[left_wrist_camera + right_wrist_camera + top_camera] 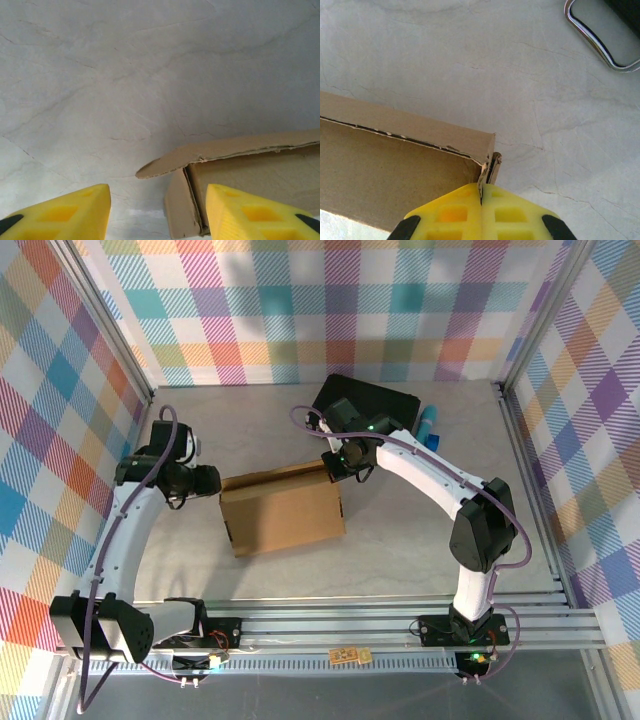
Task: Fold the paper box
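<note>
The paper box (285, 512) is a brown cardboard box in the middle of the table, its walls partly raised. My right gripper (481, 189) is shut on the upright edge of the box's wall at its far right corner (490, 162); from above the gripper (336, 468) sits right over that corner. My left gripper (159, 215) stands open at the far left corner. A rounded flap (165, 162) and a side tab (182, 210) lie between its yellow fingers (65, 212), close to the right one. From above this gripper (210, 483) is just left of the box.
A black hard case (365, 400) lies behind the right gripper, its metal latch (600, 40) near the box corner. A blue object (430, 425) lies to its right. Checked walls and aluminium rails (540, 470) enclose the grey table (400, 560).
</note>
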